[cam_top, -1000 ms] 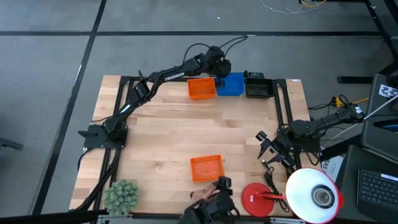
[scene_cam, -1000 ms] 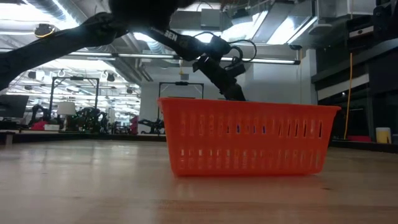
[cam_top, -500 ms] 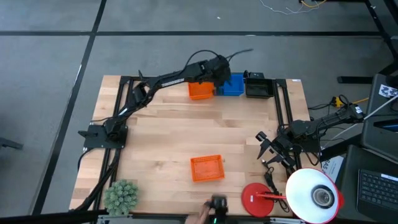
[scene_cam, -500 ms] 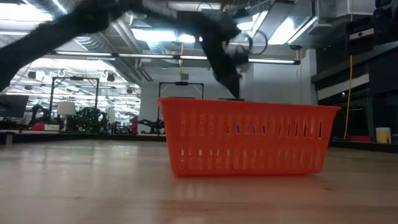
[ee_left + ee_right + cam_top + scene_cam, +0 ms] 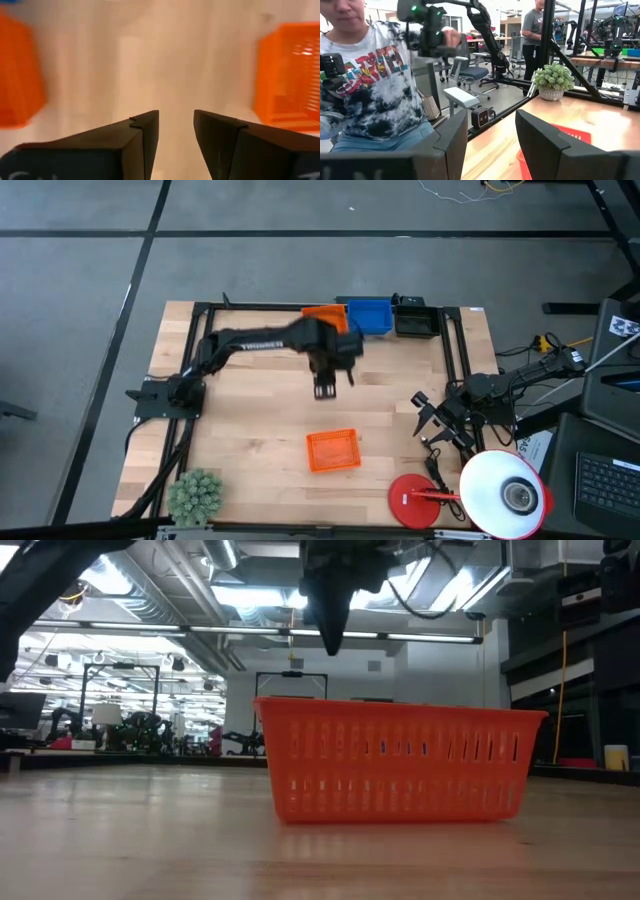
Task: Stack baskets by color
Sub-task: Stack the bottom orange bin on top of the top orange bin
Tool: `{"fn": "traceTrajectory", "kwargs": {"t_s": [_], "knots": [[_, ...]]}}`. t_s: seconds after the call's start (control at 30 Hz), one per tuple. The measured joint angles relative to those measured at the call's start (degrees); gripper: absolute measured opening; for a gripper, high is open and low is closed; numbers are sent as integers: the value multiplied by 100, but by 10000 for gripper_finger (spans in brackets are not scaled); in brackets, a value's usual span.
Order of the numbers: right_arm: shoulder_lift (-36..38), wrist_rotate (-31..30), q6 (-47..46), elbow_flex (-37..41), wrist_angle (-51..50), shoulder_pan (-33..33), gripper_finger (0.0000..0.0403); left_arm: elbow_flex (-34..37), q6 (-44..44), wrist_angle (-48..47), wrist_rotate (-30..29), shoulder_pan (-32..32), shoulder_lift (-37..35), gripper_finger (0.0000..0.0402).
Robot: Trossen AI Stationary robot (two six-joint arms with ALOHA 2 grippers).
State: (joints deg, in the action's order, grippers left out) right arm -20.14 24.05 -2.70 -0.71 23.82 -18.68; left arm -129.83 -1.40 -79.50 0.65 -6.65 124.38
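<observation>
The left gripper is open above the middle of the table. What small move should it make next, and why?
Probably it should move toward the near edge and come down over the lone orange basket. The left gripper hangs open and empty between that basket and the orange stack at the far edge, beside the blue stack and the black stack. That basket seems the only one unstacked. The right gripper waits at the right side.

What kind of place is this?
Probably a robotics lab: a dark robot arm mounted at a wooden table, more robot arms on benches behind, and exposed ceiling ducts.
</observation>
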Motion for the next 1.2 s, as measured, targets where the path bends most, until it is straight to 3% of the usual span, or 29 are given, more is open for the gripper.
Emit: {"fn": "traceTrajectory", "kwargs": {"t_s": [0.4, 0.73, 0.87, 1.2], "knots": [[4, -42, -11, 0, 8, 0, 168, 1629, -1204, 1527, 55, 1023, 7, 115], [2, -42, -9, 0, 10, 0, 168, 1768, -1810, 1941, 297, 1497, 9, 114], [2, -42, -7, 0, 8, 0, 168, 2144, -1964, 2427, 367, 1641, 12, 114], [0, -39, -20, 0, 8, 0, 168, 2629, -2142, 2794, -11, 1699, 17, 114]]}}
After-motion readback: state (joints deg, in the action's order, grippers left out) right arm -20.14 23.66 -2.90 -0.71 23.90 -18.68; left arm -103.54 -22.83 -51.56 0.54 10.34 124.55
